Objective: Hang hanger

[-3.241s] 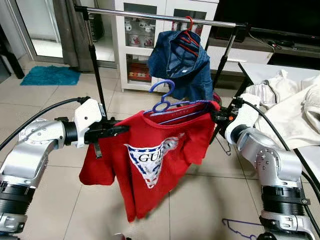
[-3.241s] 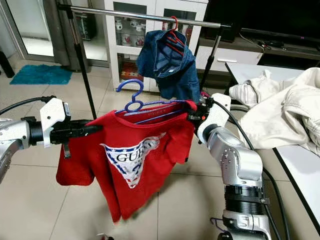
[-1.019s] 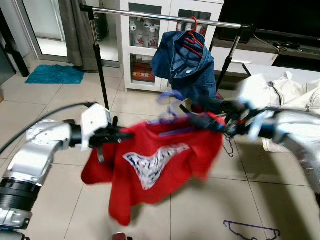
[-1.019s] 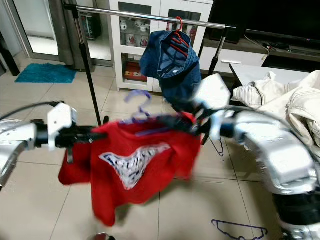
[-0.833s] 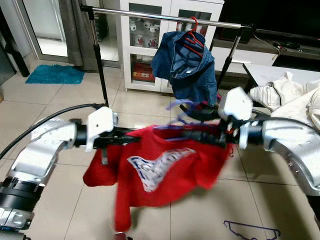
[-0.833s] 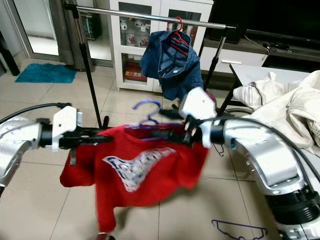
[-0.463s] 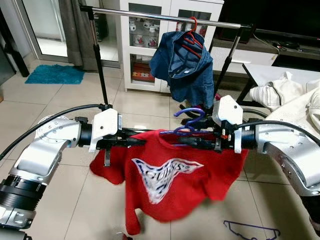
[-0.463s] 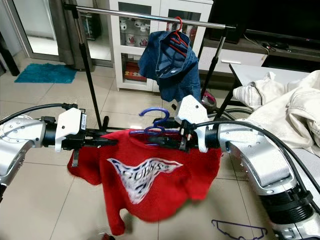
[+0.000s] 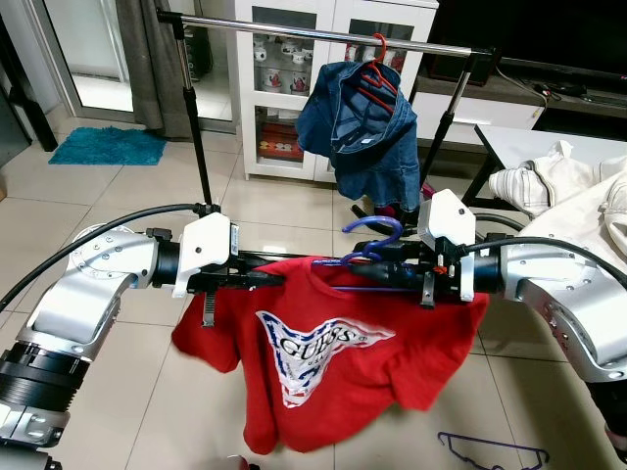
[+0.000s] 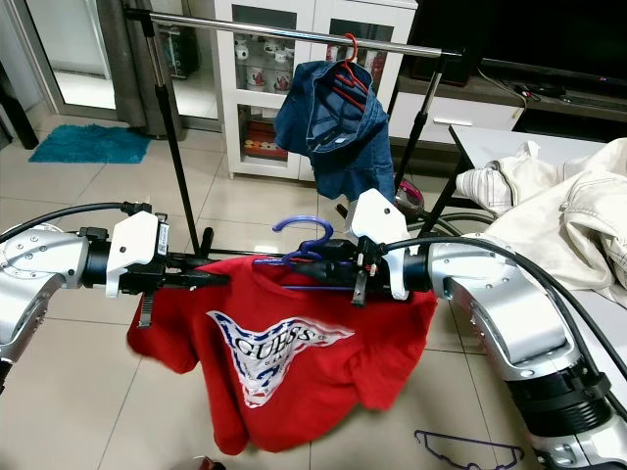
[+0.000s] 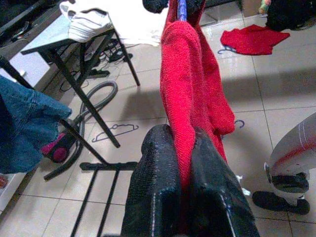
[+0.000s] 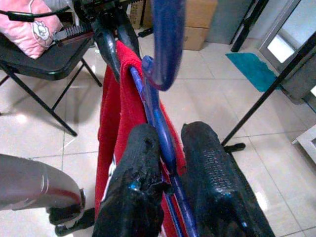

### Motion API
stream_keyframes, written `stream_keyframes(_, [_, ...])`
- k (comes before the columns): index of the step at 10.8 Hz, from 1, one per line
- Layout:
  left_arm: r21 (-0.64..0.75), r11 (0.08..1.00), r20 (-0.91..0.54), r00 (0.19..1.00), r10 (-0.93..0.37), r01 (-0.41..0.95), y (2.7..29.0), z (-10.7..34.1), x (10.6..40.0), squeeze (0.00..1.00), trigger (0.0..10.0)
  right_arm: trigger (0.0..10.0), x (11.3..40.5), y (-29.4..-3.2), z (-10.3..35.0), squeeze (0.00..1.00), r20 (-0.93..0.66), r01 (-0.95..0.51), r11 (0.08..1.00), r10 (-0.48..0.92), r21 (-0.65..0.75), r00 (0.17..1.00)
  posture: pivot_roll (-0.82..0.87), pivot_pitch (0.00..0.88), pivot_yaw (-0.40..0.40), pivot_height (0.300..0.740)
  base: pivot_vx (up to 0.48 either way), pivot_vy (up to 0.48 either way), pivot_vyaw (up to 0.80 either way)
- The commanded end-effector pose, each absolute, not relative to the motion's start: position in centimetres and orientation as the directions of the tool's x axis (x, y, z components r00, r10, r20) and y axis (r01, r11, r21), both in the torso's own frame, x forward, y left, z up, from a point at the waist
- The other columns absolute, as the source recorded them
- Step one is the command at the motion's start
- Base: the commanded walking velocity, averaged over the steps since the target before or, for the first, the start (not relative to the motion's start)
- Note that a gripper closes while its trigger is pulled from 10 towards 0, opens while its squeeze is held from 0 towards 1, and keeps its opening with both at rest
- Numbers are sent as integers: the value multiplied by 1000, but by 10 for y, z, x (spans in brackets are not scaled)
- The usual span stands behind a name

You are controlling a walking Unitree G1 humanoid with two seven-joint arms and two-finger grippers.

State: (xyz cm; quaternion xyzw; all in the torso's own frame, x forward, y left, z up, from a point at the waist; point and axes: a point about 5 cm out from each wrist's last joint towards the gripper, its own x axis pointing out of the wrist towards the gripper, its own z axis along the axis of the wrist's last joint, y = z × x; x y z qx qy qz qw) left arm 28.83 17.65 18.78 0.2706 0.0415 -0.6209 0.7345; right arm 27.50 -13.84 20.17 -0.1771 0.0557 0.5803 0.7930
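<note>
Hanger: while it hangs in mid-air below the chrome rail (image 9: 323, 33), the thin blue plastic hanger (image 10: 299, 257) carries a limp red knit T-shirt (image 10: 284, 357) with a white printed logo.
Right gripper (image 12: 170, 148): ribbed black fingers open around the hanger's bar, just under the curved hook.
Left gripper (image 11: 180, 163): fingers pinched onto the shirt's shoulder fabric.
Rail: a crumpled denim garment (image 9: 358, 127) on a red hanger (image 9: 377, 69) hangs towards its right end.

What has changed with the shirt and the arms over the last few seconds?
The right gripper has swung inward from the red shirt's far shoulder to the blue hanger near its hook, the shirt still facing the camera. The left gripper still pinches the shirt's shoulder. The denim garment stayed on the rail.
</note>
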Motion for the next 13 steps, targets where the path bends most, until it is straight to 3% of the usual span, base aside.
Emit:
stream_keyframes(1, [393, 63, -373, 222, -901, 917, 172, 201, 290, 0, 0, 0, 277, -138, 206, 0, -299, -942, 247, 903, -228, 309, -25, 0, -83, 740, 0, 0, 0])
stream_keyframes(5, [380, 80, -374, 232, -898, 922, 174, 202, 291, 0, 0, 0, 274, -136, 207, 0, -291, -960, 207, 922, -189, 256, -23, 0, -82, 740, 0, 0, 0])
stream_keyframes(6, [359, 102, -345, 233, -909, 928, 174, 205, 292, 0, 10000, 0, 275, -137, 207, 0, -290, -959, 222, 920, -174, 265, -23, 0, -78, 740, 0, 0, 0])
stream_keyframes(7, [380, 106, -331, 243, -912, 919, 174, 207, 293, 616, 10000, 0, 275, -138, 207, 0, -278, -960, 231, 923, -159, 268, -25, 0, -76, 740, 0, 0, 0])
stream_keyframes(8, [356, 102, -311, 220, -924, 929, 174, 208, 291, 1000, 10000, 0, 273, -136, 207, 0, -261, -961, 234, 928, -149, 267, -25, 0, -76, 740, 0, 0, 0])
stream_keyframes(12, [377, 117, -285, 235, -929, 919, 177, 215, 289, 1000, 10000, 0, 272, -138, 201, 0, -288, -959, 254, 916, -128, 281, -25, 0, -75, 740, 0, 0, 0])
stream_keyframes(13, [386, 180, -227, 282, -932, 905, 181, 222, 292, 0, 10000, 0, 274, -141, 196, 0, -295, -947, 293, 900, -132, 320, -25, 0, -75, 740, 0, 0, 0])
